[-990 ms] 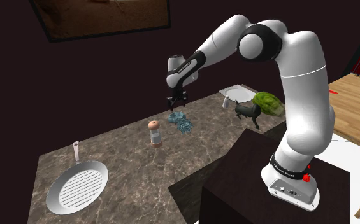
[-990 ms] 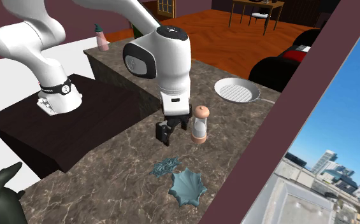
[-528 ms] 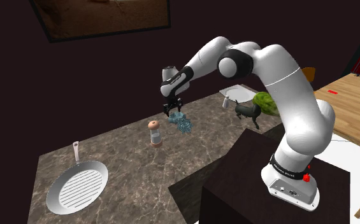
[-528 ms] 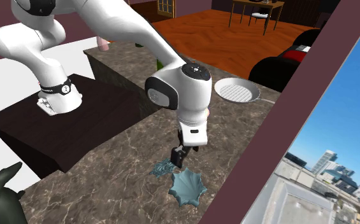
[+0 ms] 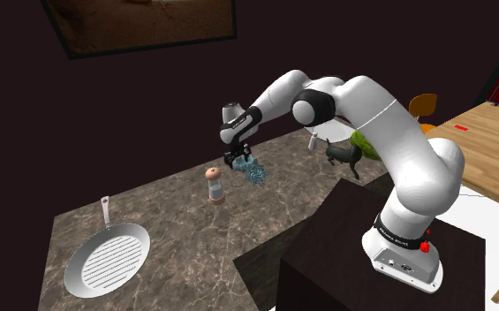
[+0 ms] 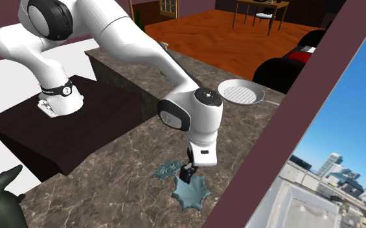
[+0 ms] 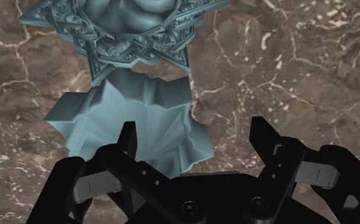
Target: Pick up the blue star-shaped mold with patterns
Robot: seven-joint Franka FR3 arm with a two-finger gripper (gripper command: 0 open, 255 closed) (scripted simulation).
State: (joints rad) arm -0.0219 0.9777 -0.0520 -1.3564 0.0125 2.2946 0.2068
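Lowered and pushed outward since half a second ago, the hand (image 6: 187, 175) is held just above the desk (image 6: 110, 178), its fingers spread apart and nothing clasped. Under one finger a plain pale-blue fluted mold (image 7: 134, 124) is seen. Just beyond it, apparently touching, the patterned blue star-shaped mold (image 7: 134, 32) is laid flat, ahead of the fingertips and off their gap. A short advance is judged necessary; the plain mold may be caught instead. Farther off, a grinder (image 5: 214, 184) and pan (image 5: 106, 261) are seen.
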